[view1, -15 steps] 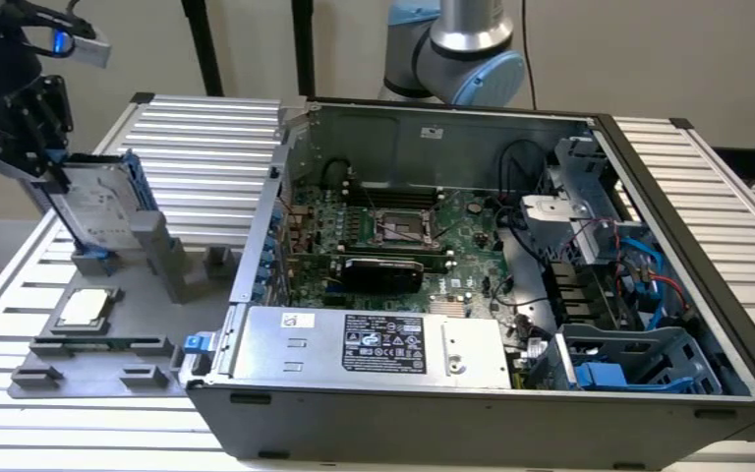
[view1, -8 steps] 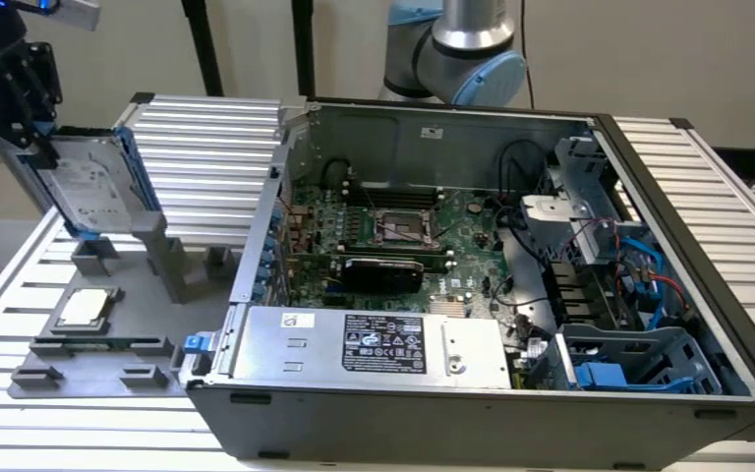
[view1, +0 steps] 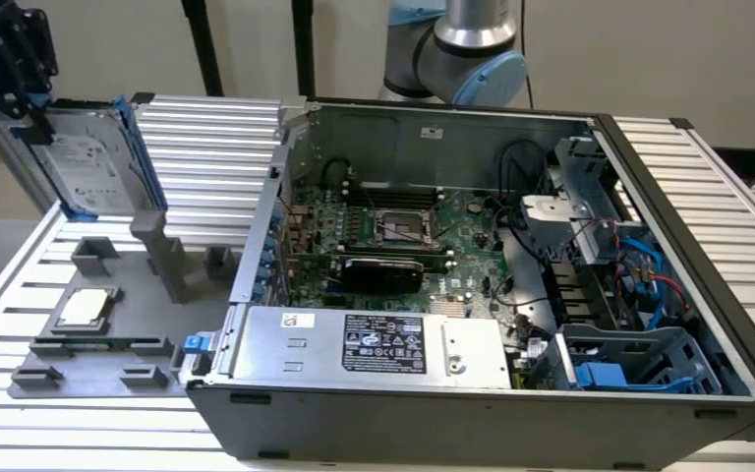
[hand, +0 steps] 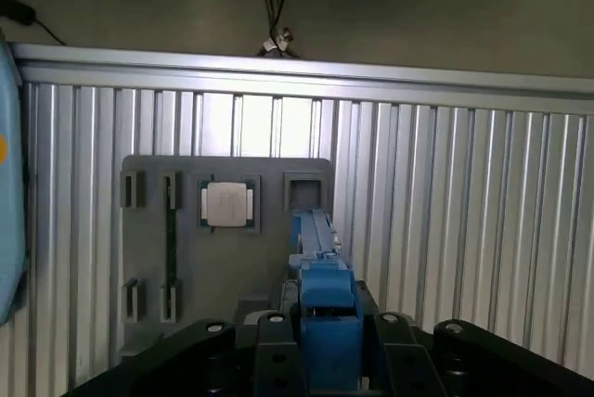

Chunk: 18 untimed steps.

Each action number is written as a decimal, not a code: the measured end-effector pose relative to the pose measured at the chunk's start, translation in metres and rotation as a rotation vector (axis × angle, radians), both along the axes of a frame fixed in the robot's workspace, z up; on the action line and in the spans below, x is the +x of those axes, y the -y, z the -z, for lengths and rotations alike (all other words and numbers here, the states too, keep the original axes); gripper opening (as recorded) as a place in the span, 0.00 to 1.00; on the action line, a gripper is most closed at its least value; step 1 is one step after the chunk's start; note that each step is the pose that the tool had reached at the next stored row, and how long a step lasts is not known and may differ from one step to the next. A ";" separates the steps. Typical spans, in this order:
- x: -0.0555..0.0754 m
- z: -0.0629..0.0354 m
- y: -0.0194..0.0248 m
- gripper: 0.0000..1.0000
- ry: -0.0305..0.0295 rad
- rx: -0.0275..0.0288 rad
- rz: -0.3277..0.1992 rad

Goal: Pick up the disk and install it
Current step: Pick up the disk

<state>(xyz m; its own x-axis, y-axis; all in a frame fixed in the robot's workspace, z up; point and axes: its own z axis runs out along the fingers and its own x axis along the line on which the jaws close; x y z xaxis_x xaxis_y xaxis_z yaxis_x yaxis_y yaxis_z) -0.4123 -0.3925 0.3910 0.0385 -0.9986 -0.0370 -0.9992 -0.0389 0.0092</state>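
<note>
- The tool (view1: 34, 116) is clamped on the upper edge of the disk (view1: 89, 162). The disk hangs on edge at the exterior view's left, above the grey fixture (view1: 102, 344) on the bench (view1: 213, 138), well apart from the open computer case (view1: 483, 413).
- In the wrist view the tool (hand: 327, 346) appears to grip the blue frame (hand: 318, 239) rather than bare metal. We judge that the plastic may flex, or the drive may slide, because the mass hangs below the grip.
- A low carry may strike the fixture's upright posts or the case wall, and such a knock could twist the disk in the grasp.
- The processor chip (view1: 83, 308) lies on the fixture below the disk, so a dropped disk could land on it.
- The blue drive cage (view1: 633, 364) sits beside loose cables (view1: 640, 270). We judge that a tilted disk may snag them or jam at the cage mouth.
</note>
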 end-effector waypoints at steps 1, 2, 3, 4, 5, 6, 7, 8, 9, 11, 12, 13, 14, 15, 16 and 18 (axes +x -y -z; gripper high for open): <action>0.002 -0.0039 0.0000 0.00 -0.0001 0.0000 0.000; 0.004 -0.0077 0.0000 0.00 -0.0001 -0.0001 0.000; 0.006 -0.0116 0.0000 0.00 0.0000 -0.0001 0.000; 0.008 -0.0153 0.0000 0.00 0.0000 0.0000 0.000; 0.010 -0.0189 0.0000 0.00 -0.0001 0.0000 0.000; 0.013 -0.0225 0.0000 0.00 -0.0001 -0.0001 0.000; 0.016 -0.0259 0.0000 0.00 0.0000 0.0000 0.000; 0.019 -0.0291 0.0000 0.00 0.0000 0.0000 0.000; 0.022 -0.0321 0.0000 0.00 0.0000 0.0001 0.000; 0.029 -0.0377 0.0000 0.00 0.0001 0.0004 0.000; 0.033 -0.0404 0.0000 0.00 0.0000 0.0006 0.000; 0.038 -0.0432 0.0000 0.00 0.0000 0.0009 0.000; 0.042 -0.0458 0.0001 0.00 0.0000 0.0012 0.000; 0.047 -0.0485 0.0001 0.00 -0.0001 0.0015 0.000; 0.051 -0.0511 0.0001 0.00 -0.0001 0.0018 0.000; 0.060 -0.0563 0.0003 0.00 0.0000 0.0025 0.000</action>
<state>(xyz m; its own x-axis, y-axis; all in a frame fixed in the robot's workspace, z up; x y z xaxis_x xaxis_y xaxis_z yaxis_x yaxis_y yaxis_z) -0.3523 -0.3928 0.4473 0.0385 -0.9985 -0.0395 -0.9992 -0.0389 0.0091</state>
